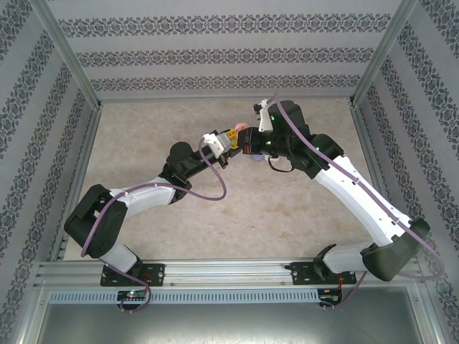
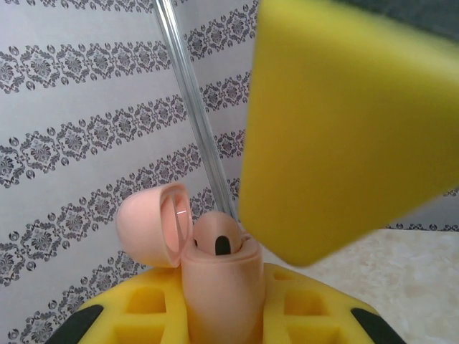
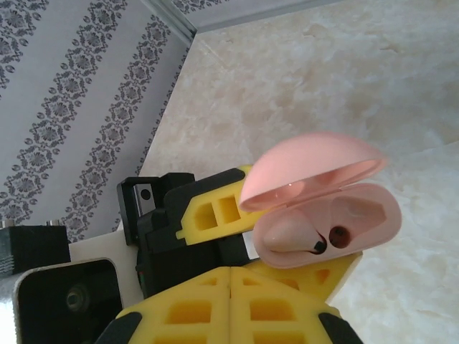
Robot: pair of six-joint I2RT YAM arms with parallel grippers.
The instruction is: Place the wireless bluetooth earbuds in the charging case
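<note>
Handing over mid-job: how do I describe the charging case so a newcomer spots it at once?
Look over the far half of the table, where the two arms meet. There the left gripper is shut on the charging case. It is the pinkish clamshell between yellow fingers, lid open, one earbud seated and the other socket empty.

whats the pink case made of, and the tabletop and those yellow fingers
Pink case: looks like smooth moulded plastic with a semi-gloss finish; soft highlights run along its open lid.
Tabletop: beige with marble-like veining and a matte finish; probably laminate or a printed sheet, though real stone can't be ruled out.
Yellow fingers: likely rigid matte plastic, with rectangular hollow pockets.
</note>
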